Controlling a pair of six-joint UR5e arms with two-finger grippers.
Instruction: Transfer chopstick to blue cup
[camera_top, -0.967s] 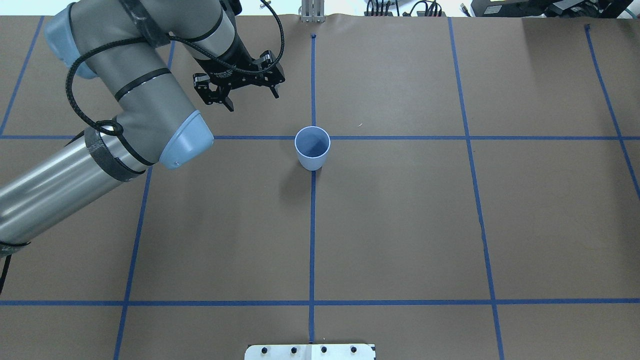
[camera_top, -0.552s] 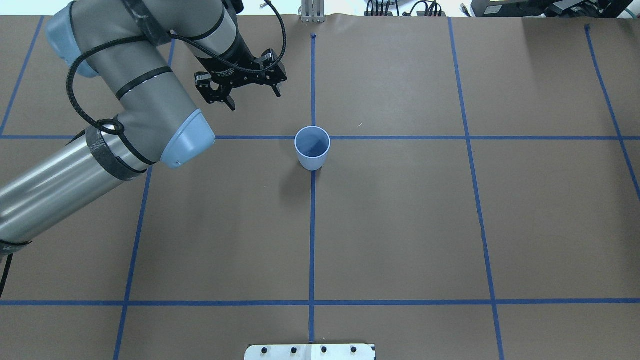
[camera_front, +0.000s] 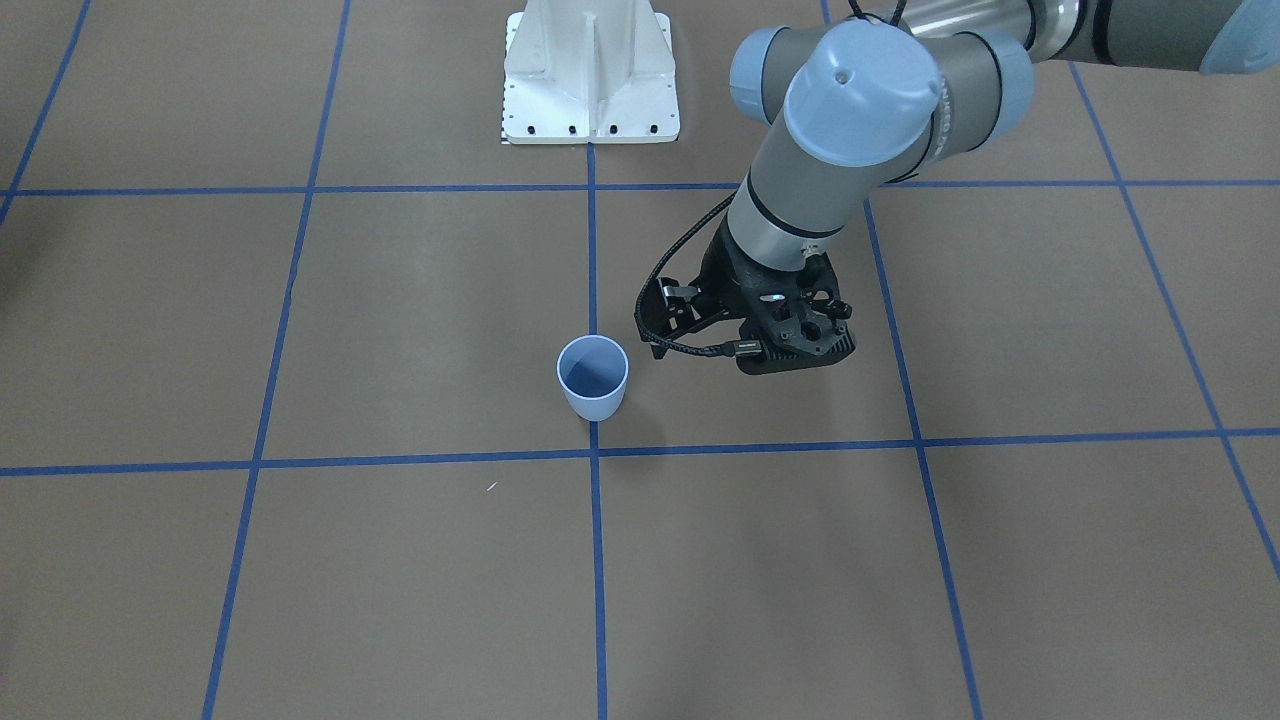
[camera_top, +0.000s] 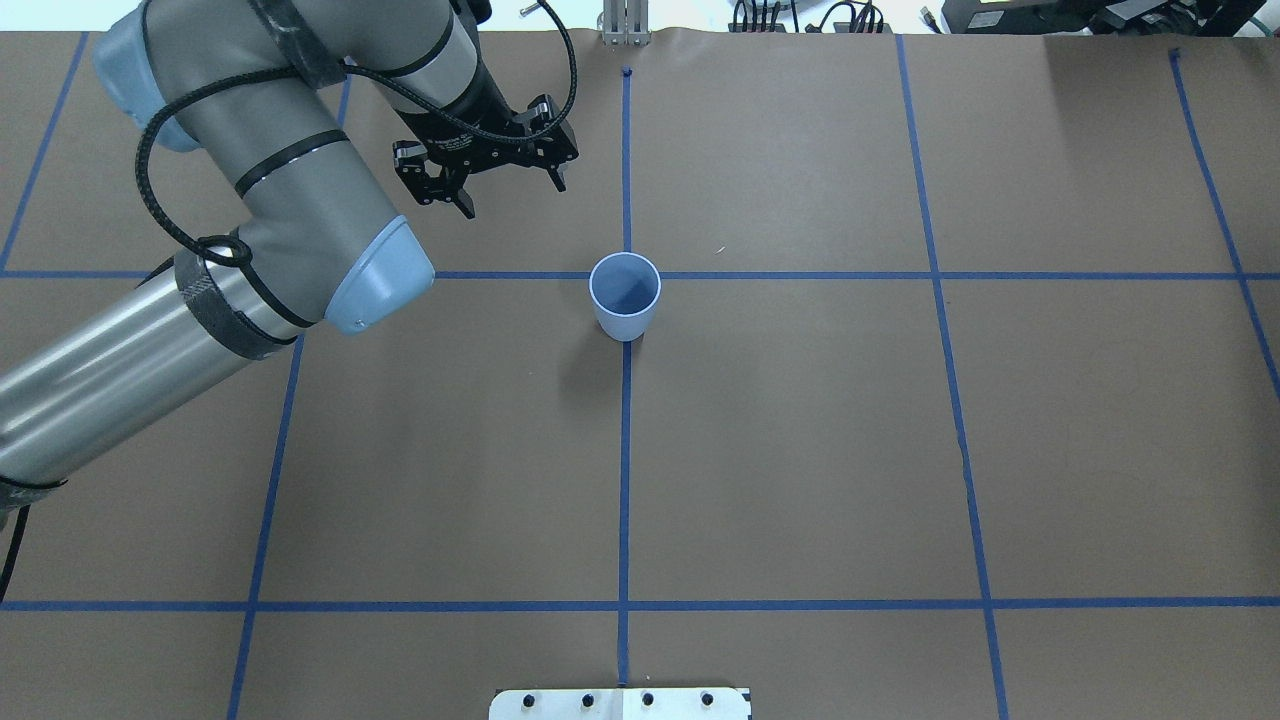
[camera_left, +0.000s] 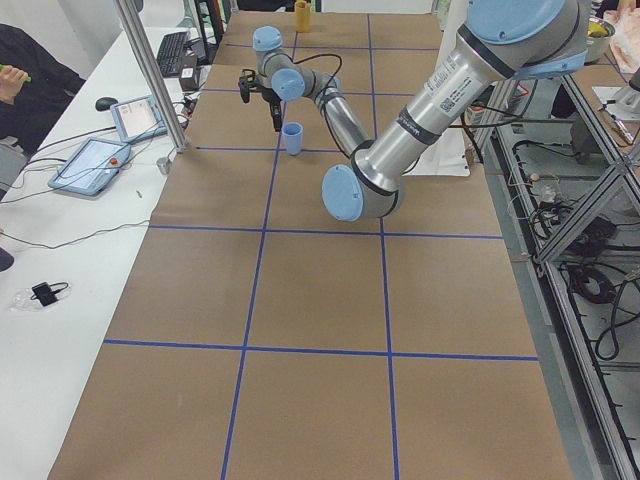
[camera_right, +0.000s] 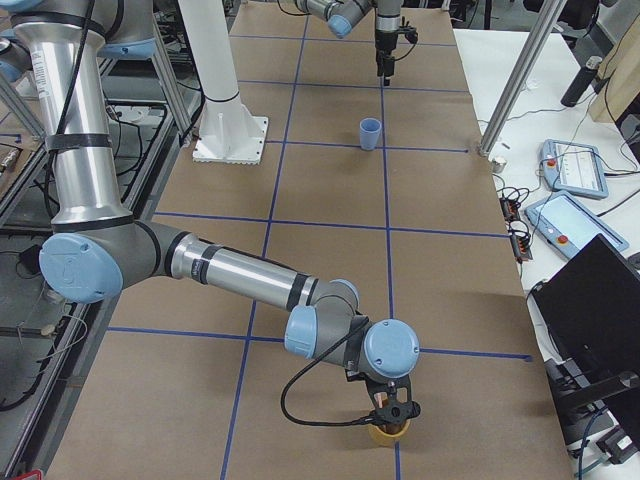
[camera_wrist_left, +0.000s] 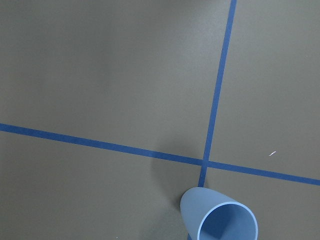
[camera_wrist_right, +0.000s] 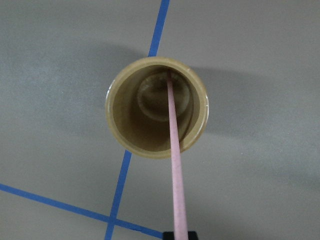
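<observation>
Brown paper with blue tape lines covers the table (camera_top: 800, 450); the blue cup (camera_top: 625, 300) stands upright mid-table, nothing in it. The left gripper (camera_top: 510, 192) hovers spread and empty near it, to the far left. Well apart, at the right end, the chopstick (camera_wrist_right: 176, 165) leans inside a tan cup (camera_wrist_right: 116, 131) under the right gripper (camera_right: 392, 412); it is clamped. I worry a tilted lift drags that rim and tips the cup, or the thin stick slips on the long carry.
</observation>
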